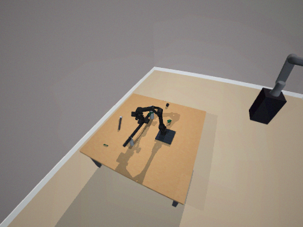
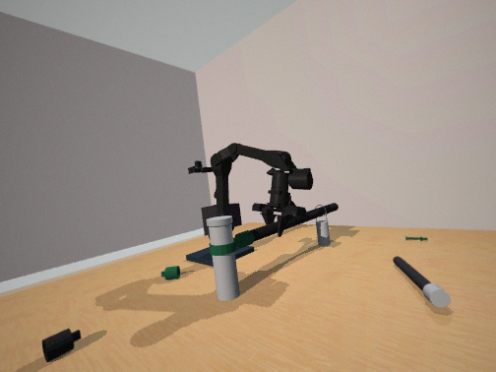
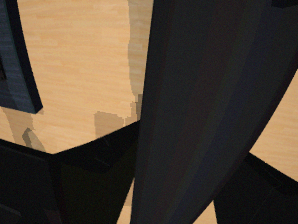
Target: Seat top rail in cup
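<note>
The long dark rail point(image 1: 133, 135) point(image 2: 265, 230) point(image 3: 205, 100) hung above the tabletop point(image 1: 177, 168) point(image 2: 340, 320) point(image 3: 75, 65). 1 end met the green cup point(image 2: 244, 239), but how deep it sat could not be told. The other end poked out past the wire loop on the small post point(image 1: 131, 142) point(image 2: 323, 235), with open air around its tip.

The gripper point(image 1: 142, 121) point(image 2: 275, 226) point(image 3: 177, 133) was squeezed onto the rail between the 2 posts, nearer the big post point(image 1: 152, 115) point(image 2: 226, 276). The green band point(image 2: 222, 249) went around that post, a bit below its cap point(image 2: 219, 221).

The arm's flat base point(image 1: 171, 141) point(image 2: 194, 257) point(image 3: 30, 100) lay to 1 side of the rail, with open room between them. A loose green piece point(image 1: 169, 121) point(image 2: 171, 273) lay near the big post. Farther out were a black piece point(image 1: 167, 105) point(image 2: 59, 345), a dark stick with a pale end point(image 1: 119, 124) point(image 2: 413, 273), and a thin green pin point(image 1: 105, 145) point(image 2: 416, 238), nearer the tabletop's edge.
</note>
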